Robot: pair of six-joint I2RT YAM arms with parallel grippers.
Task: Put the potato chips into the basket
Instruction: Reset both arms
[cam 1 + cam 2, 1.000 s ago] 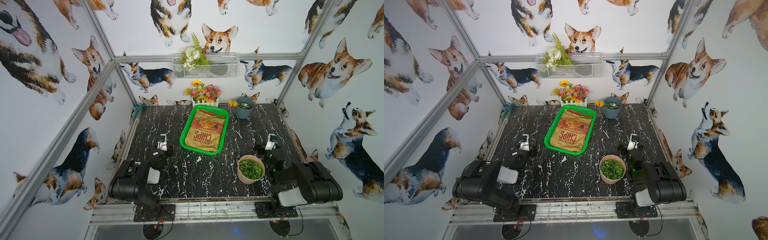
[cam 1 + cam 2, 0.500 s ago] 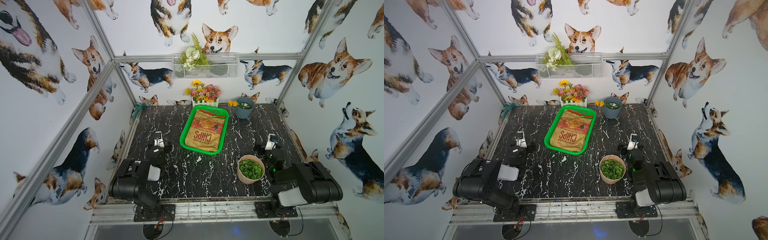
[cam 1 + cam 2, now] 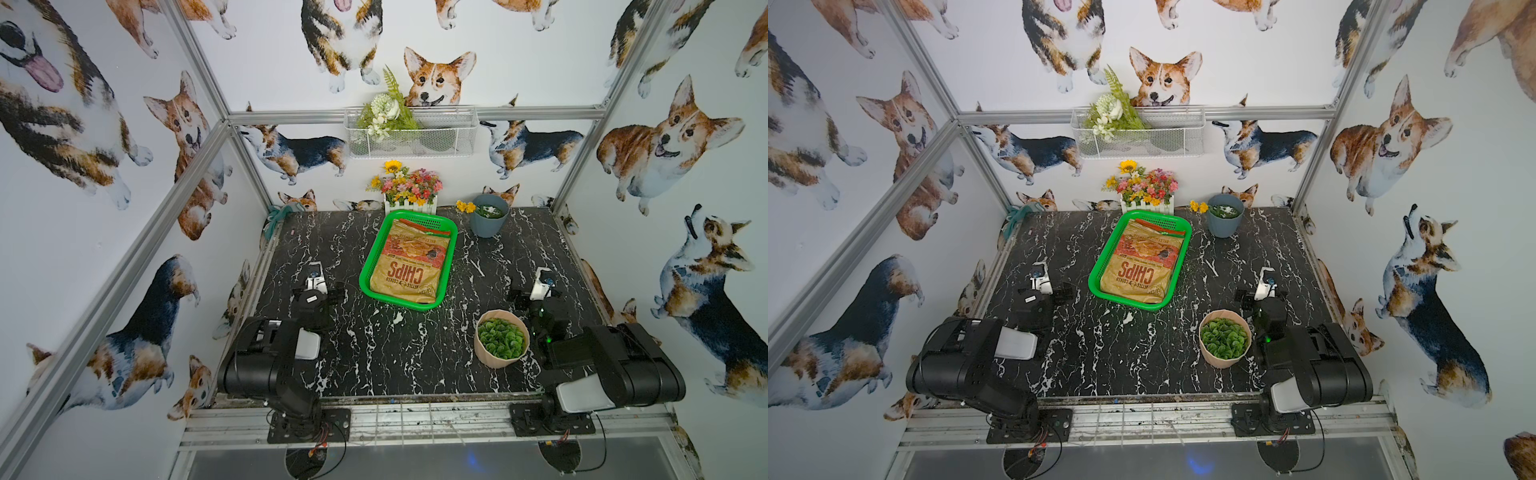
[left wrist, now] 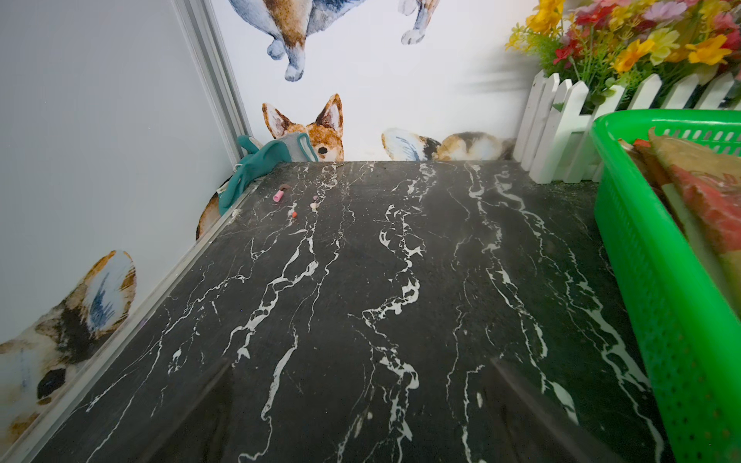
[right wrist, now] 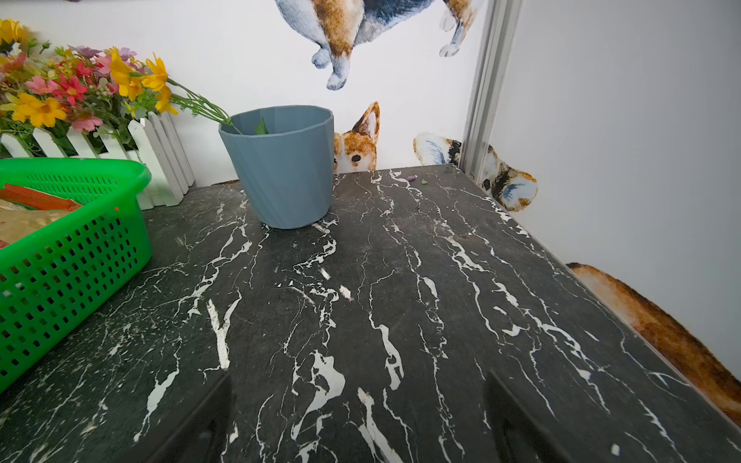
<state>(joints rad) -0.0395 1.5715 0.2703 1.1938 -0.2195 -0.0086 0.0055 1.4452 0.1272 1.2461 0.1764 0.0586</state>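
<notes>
I see chip bags (image 3: 409,266) in the basket (image 3: 364,283), which my left tool (image 3: 318,289) and right tool (image 3: 536,293) flank, both spread wide and holding nothing.

Bright green basket (image 3: 366,266), tan-and-red chips bag (image 3: 409,266), black white-veined marble table (image 3: 374,357), beige pot (image 3: 494,359).

A: Top pair, where are they sitting?
B: Both hanging high above the front edge, looking down and back over the whole bench (image 3: 374,353). Nearly identical framing.
A: Wrists?
B: Each riding low and close over the bench, facing the back wall (image 4: 401,100). Both are catching the basket (image 4: 661,300) and flower fence (image 4: 561,128) from opposite sides; only the right one is seeing the blue pot (image 5: 280,172).
</notes>
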